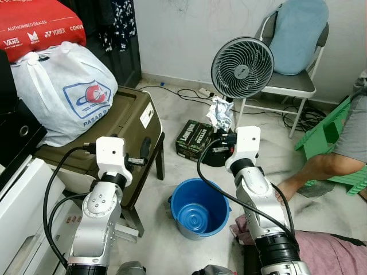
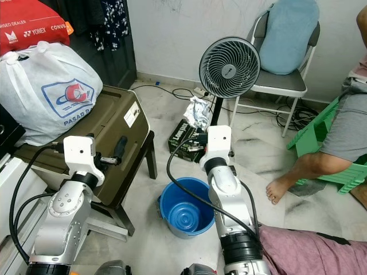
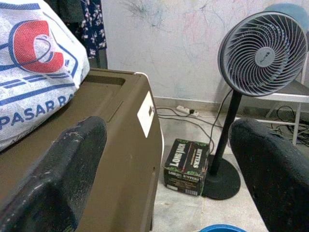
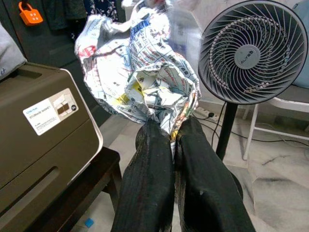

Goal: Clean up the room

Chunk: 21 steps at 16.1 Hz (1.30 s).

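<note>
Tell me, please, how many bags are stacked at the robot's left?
2: a white bag sits on the brown storage box, and a red bag lies behind it. Others may be hidden.

Crumpled printed paper (image 4: 145, 82); glossy plastic bucket (image 1: 198, 206).

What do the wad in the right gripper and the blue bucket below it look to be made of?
The wad, pinched in the right gripper, looks like thin printed paper or foil wrap: crumpled, sharp creases, partly shiny. The bucket looks like moulded plastic: even blue, smooth, slightly glossy, with ringed ridges in its bottom.
</note>
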Available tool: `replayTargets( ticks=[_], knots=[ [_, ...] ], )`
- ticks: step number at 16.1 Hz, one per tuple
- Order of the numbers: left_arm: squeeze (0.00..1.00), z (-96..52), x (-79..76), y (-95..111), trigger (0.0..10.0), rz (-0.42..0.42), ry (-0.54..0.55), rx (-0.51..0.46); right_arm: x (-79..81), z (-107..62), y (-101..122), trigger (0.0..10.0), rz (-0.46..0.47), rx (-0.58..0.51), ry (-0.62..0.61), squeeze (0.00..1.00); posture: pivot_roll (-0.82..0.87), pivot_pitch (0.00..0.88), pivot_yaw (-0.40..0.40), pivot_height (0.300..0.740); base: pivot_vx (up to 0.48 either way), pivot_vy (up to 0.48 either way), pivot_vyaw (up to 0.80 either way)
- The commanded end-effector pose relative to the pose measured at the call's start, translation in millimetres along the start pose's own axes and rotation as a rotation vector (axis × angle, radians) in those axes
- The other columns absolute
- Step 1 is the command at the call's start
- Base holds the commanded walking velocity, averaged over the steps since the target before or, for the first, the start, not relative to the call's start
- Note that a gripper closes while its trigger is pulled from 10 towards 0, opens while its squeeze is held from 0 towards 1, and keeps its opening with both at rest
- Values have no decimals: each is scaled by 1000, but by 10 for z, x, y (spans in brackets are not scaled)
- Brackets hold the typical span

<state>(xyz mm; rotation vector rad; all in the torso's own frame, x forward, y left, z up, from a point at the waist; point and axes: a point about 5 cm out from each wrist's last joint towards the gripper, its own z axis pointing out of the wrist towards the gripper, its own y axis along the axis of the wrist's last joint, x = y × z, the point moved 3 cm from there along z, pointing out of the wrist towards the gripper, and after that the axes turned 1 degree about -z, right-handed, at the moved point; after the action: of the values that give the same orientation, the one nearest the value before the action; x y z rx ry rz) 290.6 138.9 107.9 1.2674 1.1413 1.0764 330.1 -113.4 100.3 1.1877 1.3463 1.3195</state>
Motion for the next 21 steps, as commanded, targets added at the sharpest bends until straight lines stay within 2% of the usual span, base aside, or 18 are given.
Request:
replayTargets(
  ticks=[1, 5, 17, 21],
  knots=[
    [0, 18, -11, -4, 10000, 9, -3, 5, -23, 16, 39, 10000, 0, -16, -9, 0, 28, 0, -29, 740, 0, 0, 0],
    [0, 12, -24, -13, 10000, 8, -8, 7, -16, 11, 26, 10000, 8, -10, -6, 0, 29, 0, -30, 740, 0, 0, 0],
    [0, 8, -65, -21, 10000, -14, -32, 10, -14, 8, 14, 10000, 12, -2, 3, 0, 28, 0, -35, 740, 0, 0, -800],
    [0, 6, -101, -13, 10000, -39, -63, 6, 1, 7, 25, 10000, 8, -10, 9, 0, 27, 0, -34, 740, 0, 0, 0]
  ],
)
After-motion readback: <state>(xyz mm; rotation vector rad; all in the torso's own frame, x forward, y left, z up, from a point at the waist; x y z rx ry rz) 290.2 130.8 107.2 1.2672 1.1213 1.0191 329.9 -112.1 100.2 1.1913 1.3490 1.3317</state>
